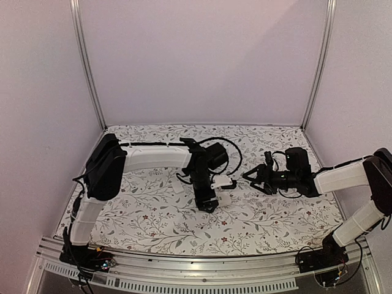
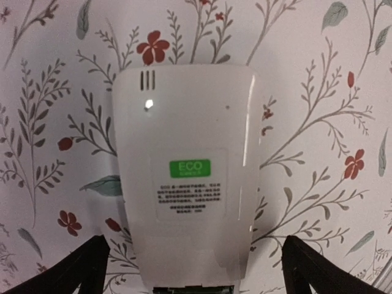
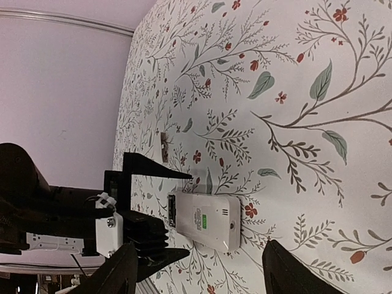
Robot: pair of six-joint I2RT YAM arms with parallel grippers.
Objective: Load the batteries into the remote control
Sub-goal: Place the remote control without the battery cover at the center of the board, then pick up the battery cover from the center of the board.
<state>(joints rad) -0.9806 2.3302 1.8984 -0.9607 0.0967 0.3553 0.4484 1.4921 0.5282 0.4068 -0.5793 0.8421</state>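
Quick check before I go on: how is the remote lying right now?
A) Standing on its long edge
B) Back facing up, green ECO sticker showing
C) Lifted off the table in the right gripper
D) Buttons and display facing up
B: the left wrist view shows the remote control lying flat on the table, with its plain back and green ECO sticker facing up.

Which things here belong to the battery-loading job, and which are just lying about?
Job: remote control, sticker side up; left gripper, open over it; right gripper, open, apart. Batteries not visible.
Lying about: floral cloth; small pale piece on the cloth, too small to identify.
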